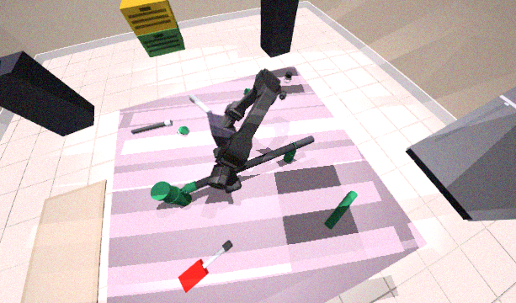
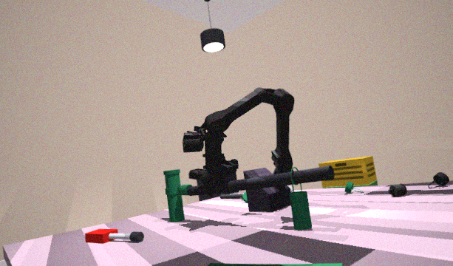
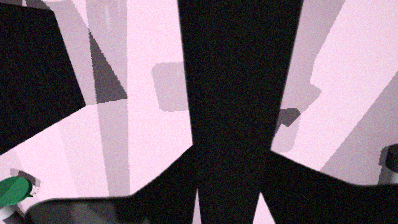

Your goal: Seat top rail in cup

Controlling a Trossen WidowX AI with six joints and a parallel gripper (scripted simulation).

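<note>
While rail [image 1: 268,157] [image 2: 270,180] [image 3: 235,75] sits clamped in fingers [image 1: 230,183] [image 2: 215,188], cut end meets cup [image 1: 191,187] [image 2: 185,189] on big post [image 1: 167,194] [image 2: 174,197]; seating step, depth unclear. Next probably: push along rail axis, band staying high, then release.

Big post, my nine o'clock from above: green [image 1: 160,191] [image 2: 174,199].
Rail-end cup: green too [image 1: 189,188] [image 2: 185,190].
Rail: I see near-black [image 1: 300,144] [image 2: 315,174].
Mallet-like tool, seven o'clock: red head, white shaft, black end [image 1: 193,275] [image 2: 101,236].
Tabletop: pink, mauve and charcoal stripes and patches [image 1: 156,248] [image 2: 196,240].
Crates, eleven o'clock: yellow over green [image 1: 156,29].
</note>
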